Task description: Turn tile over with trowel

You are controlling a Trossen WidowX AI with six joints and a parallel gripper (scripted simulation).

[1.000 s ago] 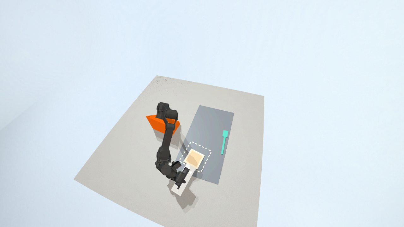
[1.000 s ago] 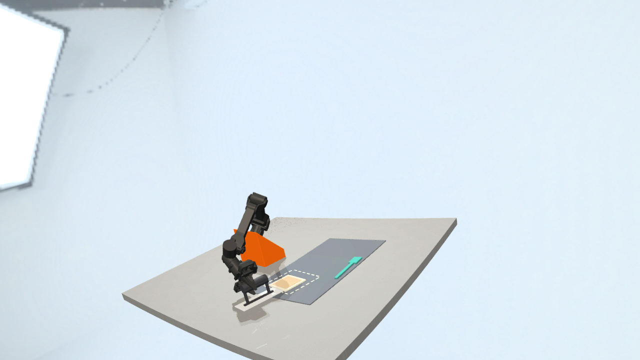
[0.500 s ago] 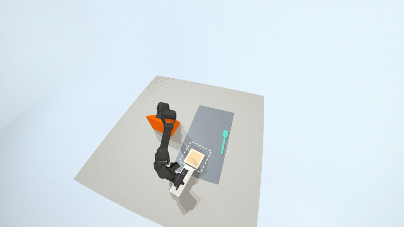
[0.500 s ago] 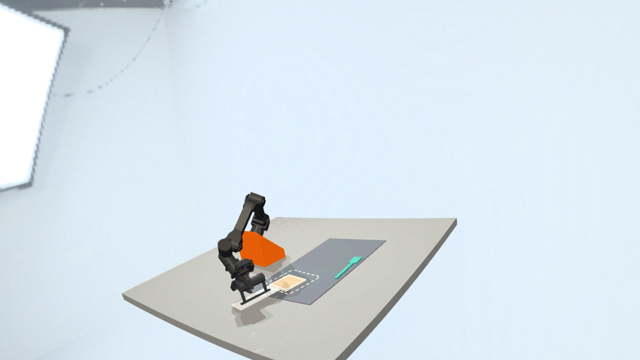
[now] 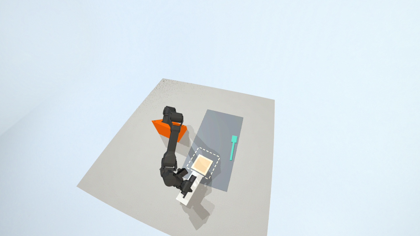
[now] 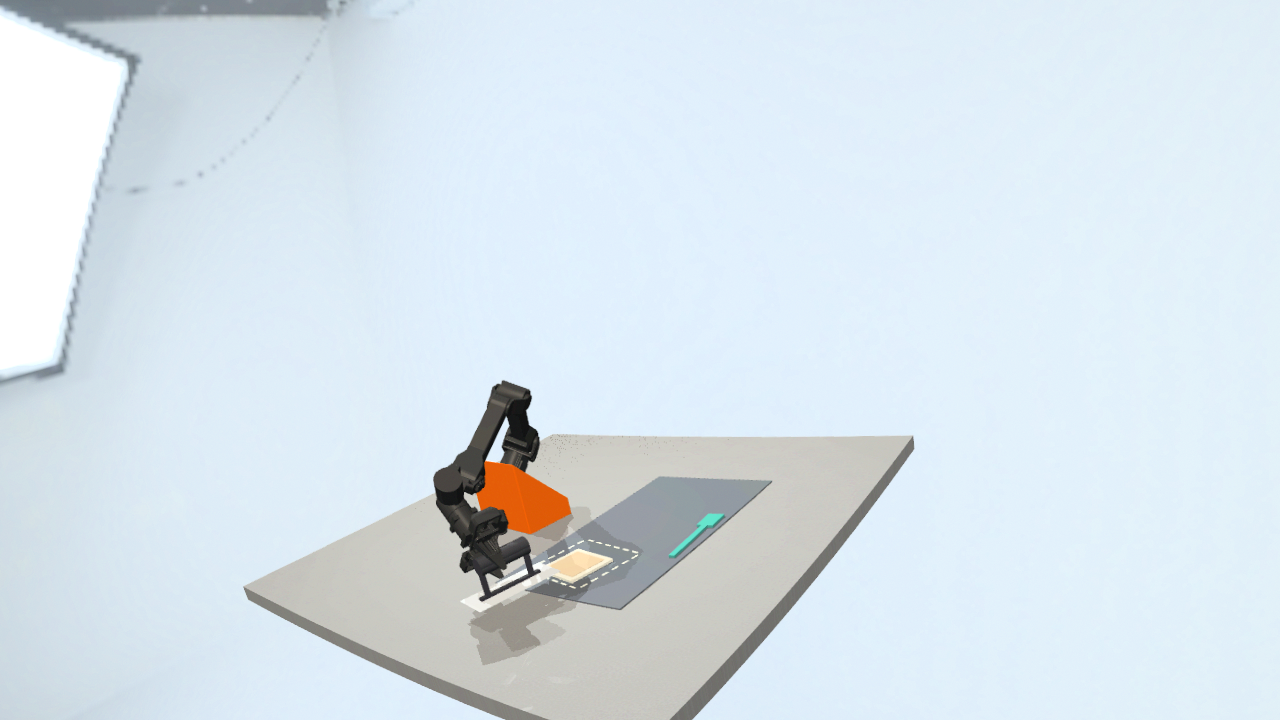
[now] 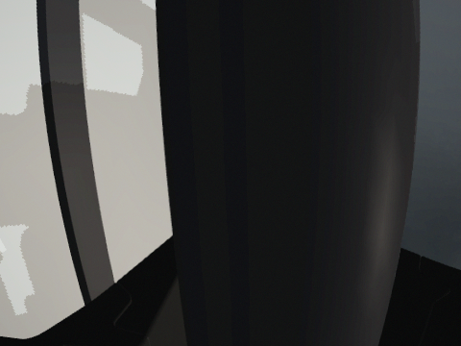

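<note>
Top: tile [image 5: 201,165] [image 6: 580,565] within the dashed outline [image 5: 208,151] [image 6: 611,543] on the grey mat [image 5: 218,126] [image 6: 675,501], tan face up. White-plated trowel [image 5: 184,199] [image 6: 475,603] reaches the tile's edge; can't tell if it's under. Teal tool [image 5: 234,139] [image 6: 712,520] lies apart on the mat.

Exterior: jaws clamped on the trowel's black handle, low over the counter [image 5: 126,173] [image 6: 358,600]. Orange block [image 5: 168,131] [image 6: 523,501] at the arm's base end.

Wrist: dark handle [image 7: 288,168] fills the centre; tile not visible.
</note>
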